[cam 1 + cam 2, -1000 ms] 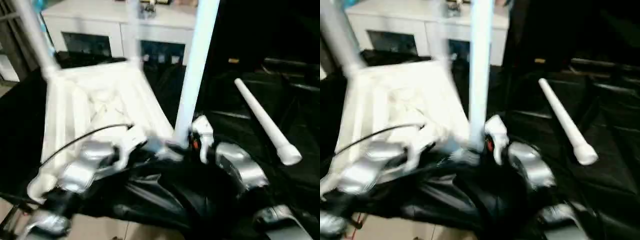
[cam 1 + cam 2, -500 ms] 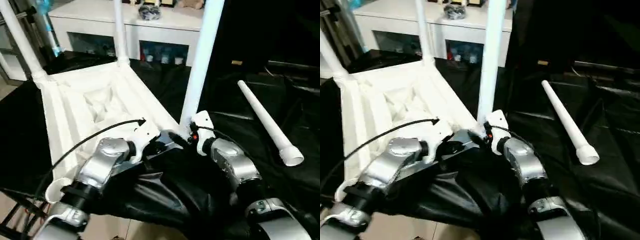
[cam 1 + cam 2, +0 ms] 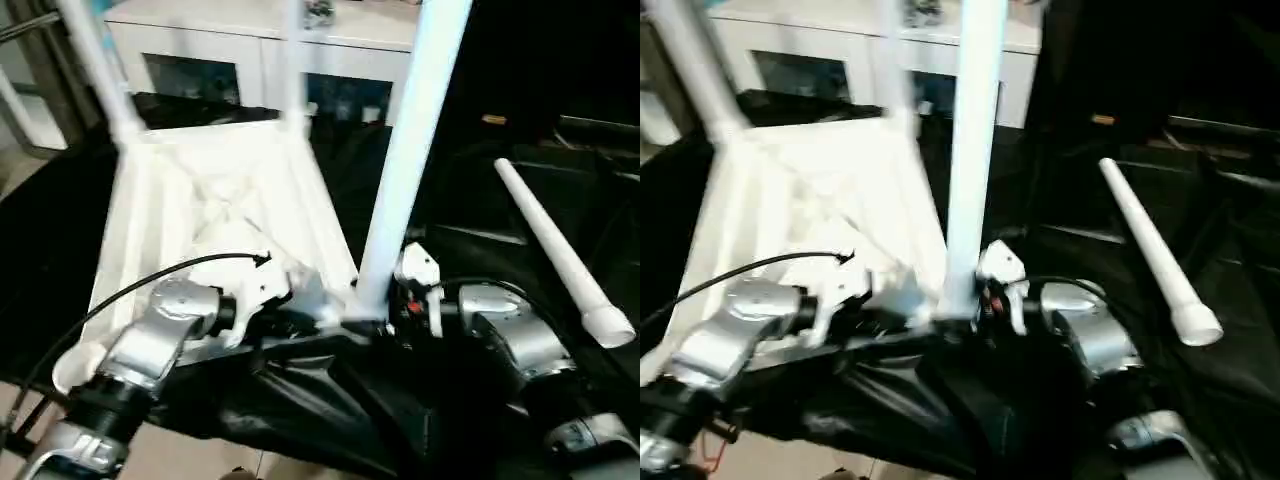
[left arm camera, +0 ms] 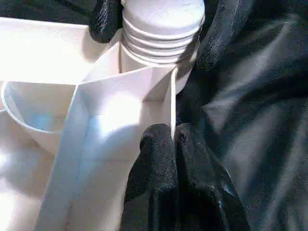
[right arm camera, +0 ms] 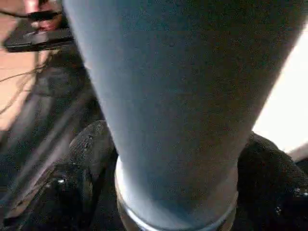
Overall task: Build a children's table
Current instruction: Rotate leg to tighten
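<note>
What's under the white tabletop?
A black cloth lies under the tabletop, spreading past its edges toward the loose leg. What holds the cloth up is covered, so that can't be seen.

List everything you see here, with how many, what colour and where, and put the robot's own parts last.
Tabletop: one, white, upside down on the black cloth.
Standing legs: three, white, upright in corner sockets.
Loose leg: one, white, lying on the cloth at right.
Black cloth: one, under everything.
Cabinet: one, white with glass doors, behind.
Left claw: one, black, pinching a tabletop rib beside the near socket.
Right claw: one, black, around the nearest standing leg's base.
</note>
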